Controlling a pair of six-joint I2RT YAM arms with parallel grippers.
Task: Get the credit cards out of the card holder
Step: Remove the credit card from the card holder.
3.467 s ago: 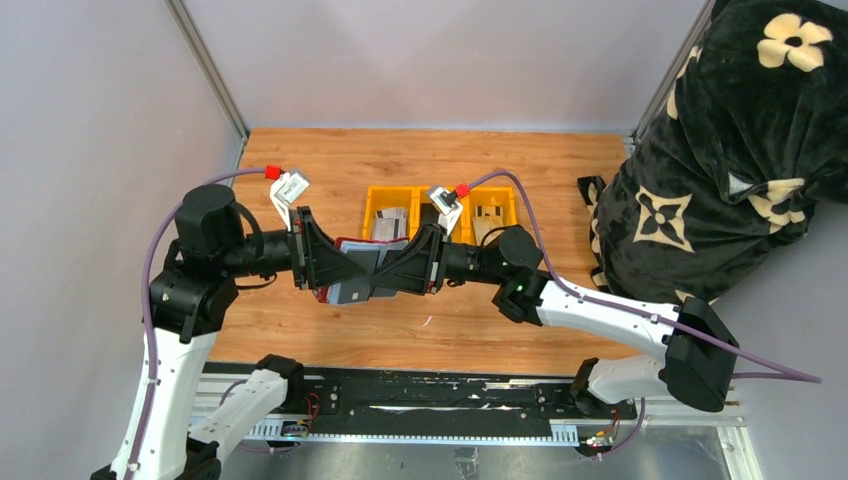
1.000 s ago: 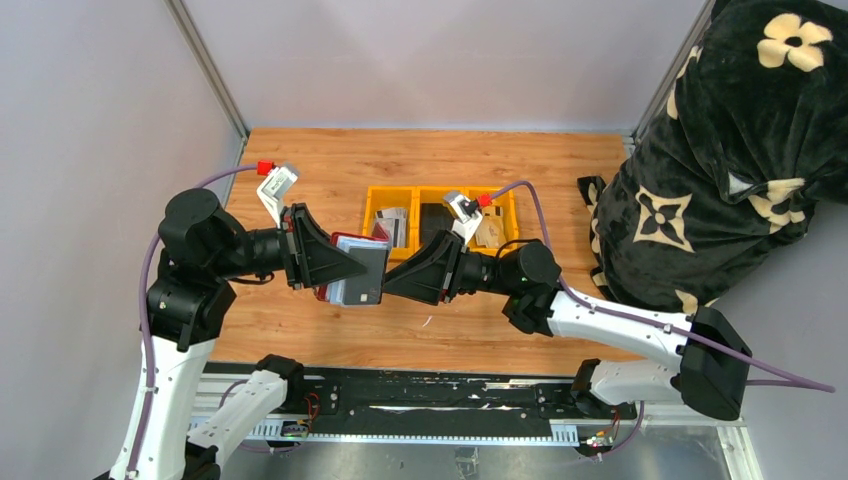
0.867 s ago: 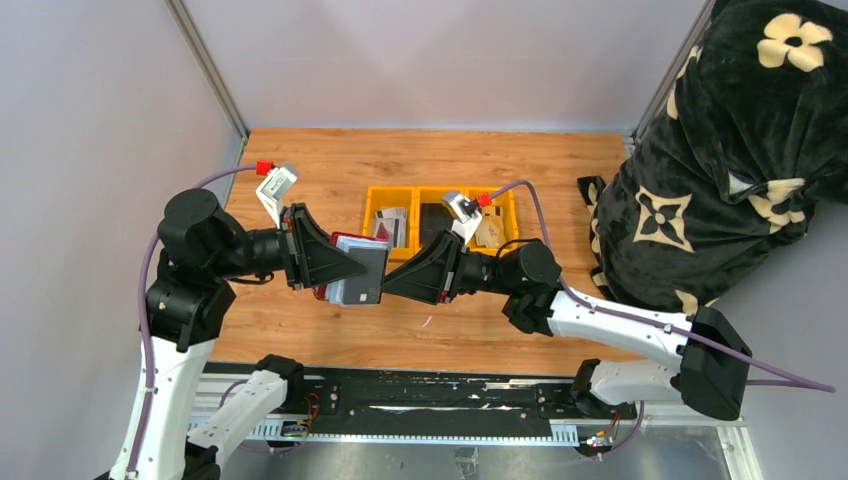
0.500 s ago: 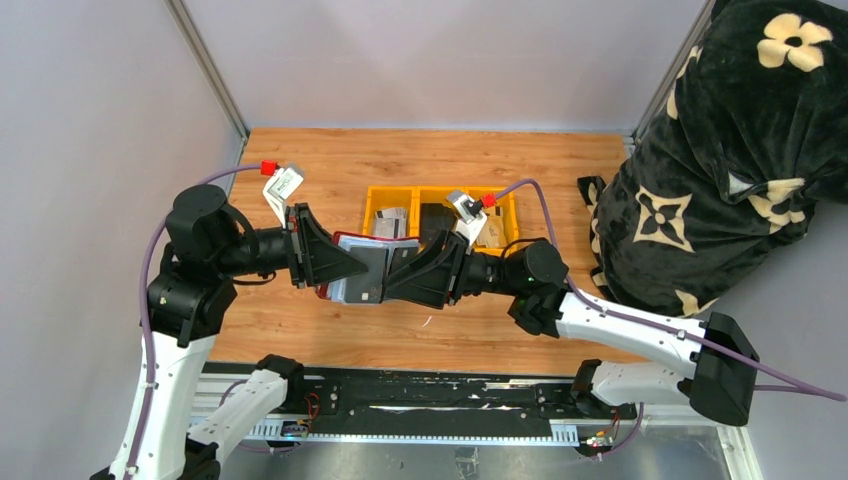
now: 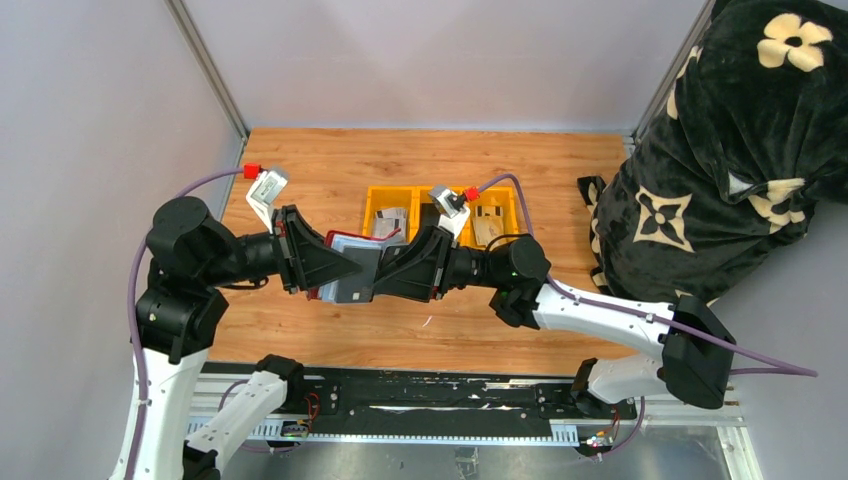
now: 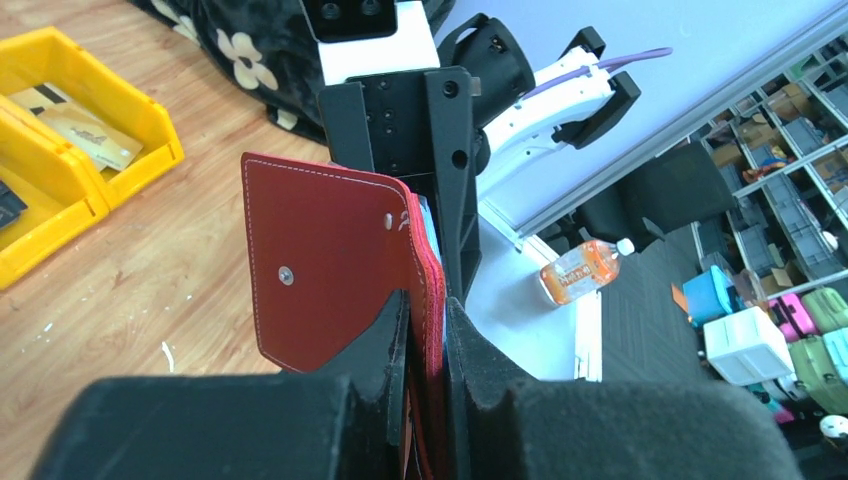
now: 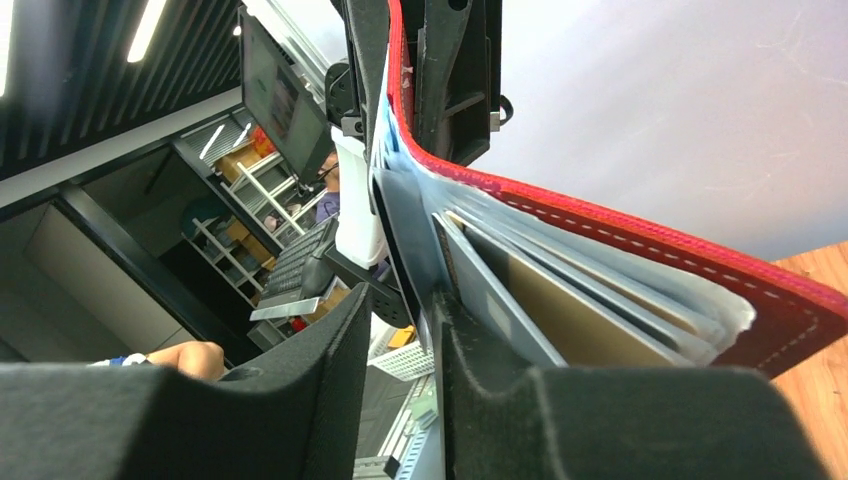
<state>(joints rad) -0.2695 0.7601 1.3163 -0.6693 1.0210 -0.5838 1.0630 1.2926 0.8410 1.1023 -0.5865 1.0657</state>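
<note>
The dark-red card holder (image 5: 350, 239) hangs above the table's middle, and my left gripper (image 5: 352, 268) is shut on its spine edge. In the left wrist view its red flap (image 6: 330, 260) with a snap stud stands upright between my fingers. Grey and tan credit cards (image 7: 560, 320) fan out of its pockets, and one grey card (image 5: 352, 288) faces up. My right gripper (image 5: 386, 272) meets the holder from the right. It is open, with a thin dark card edge (image 7: 408, 250) lying against the right finger and a gap on the other side.
A row of yellow bins (image 5: 372, 200) stands behind the grippers, with loose cards in the left bin (image 5: 392, 222) and a tan card in the right bin (image 5: 490, 225). A black floral blanket (image 5: 740, 150) fills the right side. Walls close the back and left.
My right gripper has risen a little, and its fingers now straddle a card's edge. Its jaws have widened slightly. The left arm has risen a little, still holding the holder.
</note>
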